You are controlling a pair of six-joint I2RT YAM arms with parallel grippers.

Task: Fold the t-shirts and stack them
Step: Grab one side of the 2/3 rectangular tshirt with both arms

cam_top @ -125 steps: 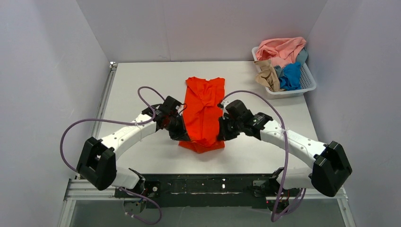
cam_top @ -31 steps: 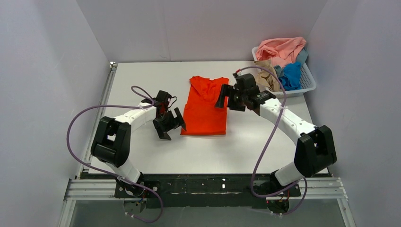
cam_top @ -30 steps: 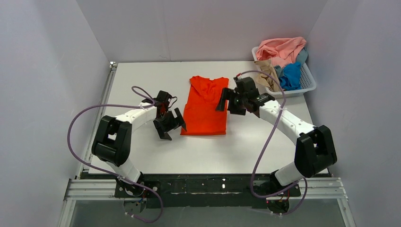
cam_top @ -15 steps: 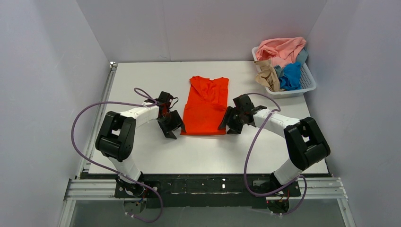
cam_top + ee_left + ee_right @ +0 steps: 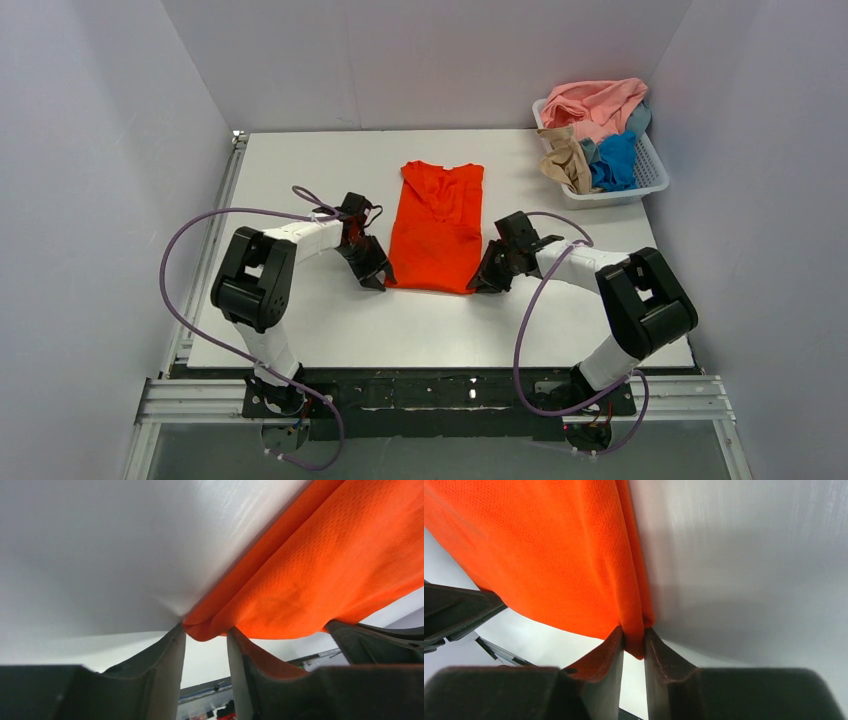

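The orange-red t-shirt (image 5: 437,225) is lying flat in a long narrow fold on the white table (image 5: 300,170), its collar end pointing away from the arm bases and its hem end facing them. The left gripper (image 5: 378,280) is sitting low at that shirt's near left corner, and the left wrist view is showing its two dark fingers (image 5: 167,652) nipping the bunched corner of cloth between their tips (a narrow gap is showing lower down between them, where there is no cloth). The right gripper (image 5: 483,285) is sitting at the shirt's near right corner, with its fingers (image 5: 616,645) drawn almost together and squeezing a fold of the orange edge between them. Between the two corners the hem is bowing slightly toward the bases. Beyond the orange-red t-shirt and well off to its right, a white slatted basket (image 5: 610,197) is standing at the table's far corner, and it is holding the salmon pink t-shirt (image 5: 595,103) heaped on top, the tan-beige t-shirt (image 5: 565,160) spilling over the side nearest the orange shirt, and the blue t-shirt (image 5: 615,160) beside it.
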